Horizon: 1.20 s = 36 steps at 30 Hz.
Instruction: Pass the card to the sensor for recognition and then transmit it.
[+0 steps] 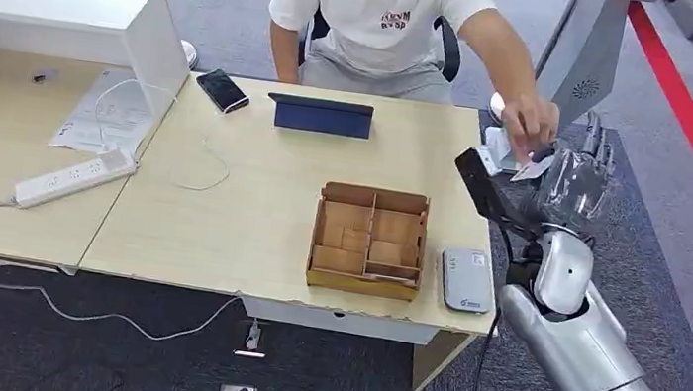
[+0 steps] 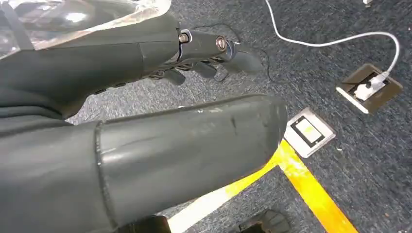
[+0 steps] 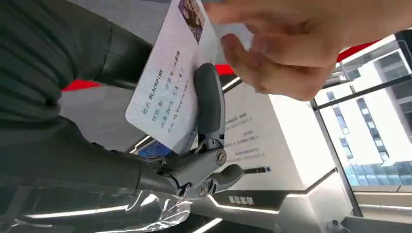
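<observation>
Pinching the card [image 3: 167, 92] past the bench's [image 1: 250, 214] right edge, the right robot hand [image 1: 579, 179] meets a person's hand [image 1: 529, 123] — left robot hand [image 2: 160, 97] spread over carpet.

arm [image 1: 592, 355]: silver shell | hand [image 1: 579, 179]: dark fingers, clear cover

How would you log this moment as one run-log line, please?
stage: card handover | right hand: fingers on card | person's hand: at card's far end | left hand: empty, hanging | sensor: untouched
</observation>
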Available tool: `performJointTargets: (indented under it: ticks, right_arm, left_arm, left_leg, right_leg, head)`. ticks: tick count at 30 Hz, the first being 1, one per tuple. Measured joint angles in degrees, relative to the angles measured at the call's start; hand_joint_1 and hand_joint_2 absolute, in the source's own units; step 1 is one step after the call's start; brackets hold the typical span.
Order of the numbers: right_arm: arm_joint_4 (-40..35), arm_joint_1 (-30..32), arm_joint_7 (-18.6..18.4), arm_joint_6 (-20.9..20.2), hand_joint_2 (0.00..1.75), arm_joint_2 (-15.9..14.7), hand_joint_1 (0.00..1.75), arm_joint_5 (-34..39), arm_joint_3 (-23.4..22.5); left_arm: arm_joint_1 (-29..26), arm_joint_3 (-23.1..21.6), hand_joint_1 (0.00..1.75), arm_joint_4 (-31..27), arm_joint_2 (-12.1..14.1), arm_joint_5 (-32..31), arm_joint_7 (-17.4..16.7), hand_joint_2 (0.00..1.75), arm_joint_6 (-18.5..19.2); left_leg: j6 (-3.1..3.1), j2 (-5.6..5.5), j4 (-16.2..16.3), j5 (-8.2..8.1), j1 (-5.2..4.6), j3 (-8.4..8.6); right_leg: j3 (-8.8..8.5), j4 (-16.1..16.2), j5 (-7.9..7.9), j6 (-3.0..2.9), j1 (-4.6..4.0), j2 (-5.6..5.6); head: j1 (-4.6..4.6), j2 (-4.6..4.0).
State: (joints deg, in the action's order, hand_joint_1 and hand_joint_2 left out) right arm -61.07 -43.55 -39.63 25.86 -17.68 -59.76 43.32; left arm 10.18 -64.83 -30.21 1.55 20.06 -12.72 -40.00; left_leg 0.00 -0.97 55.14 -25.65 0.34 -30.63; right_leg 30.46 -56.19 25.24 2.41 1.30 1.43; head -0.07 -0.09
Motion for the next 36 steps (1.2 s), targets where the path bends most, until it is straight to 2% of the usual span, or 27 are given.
performJointTargets:
  ticks: [9,17,28,36]
  right_arm:
    - [0.9,-0.8,0.0,4.2,1.75,0.0,1.75,6.9,2.6]
    - [1.0,0.0,0.0,4.3,1.75,-1.6,1.75,14.7,8.1]
    - [1.4,2.6,0.0,4.7,1.75,-3.3,1.75,18.2,12.9]
    - [3.2,6.7,0.0,4.6,1.75,-3.6,1.75,22.0,16.4]
  left_arm:
    - [0.0,0.0,0.0,0.2,0.0,1.1,1.8,0.0,-0.1]
    - [-0.5,0.7,0.0,0.8,-0.2,0.3,4.0,0.0,-0.1]
    - [-1.3,2.3,0.0,1.4,-0.5,-0.6,4.4,0.0,-0.1]
    - [-2.8,6.5,0.0,2.1,-1.0,-4.9,5.9,0.0,-0.1]
  left_leg:
    - [0.0,0.0,0.0,0.0,0.0,0.01]
    - [0.0,0.0,0.0,0.0,0.01,0.01]
    - [0.0,0.01,0.0,0.0,0.02,0.01]
    - [0.0,0.01,0.0,-0.01,0.01,-0.03]
  right_leg:
    - [0.0,0.0,0.0,0.0,0.0,0.0]
    - [0.01,0.0,0.0,0.0,0.0,0.0]
    - [0.02,0.0,0.0,0.0,-0.01,0.01]
    - [0.05,0.0,0.01,0.0,-0.01,0.01]
  head:
    - [0.02,0.0]
    - [0.02,0.0]
    - [0.02,0.0]
    - [0.0,0.0]
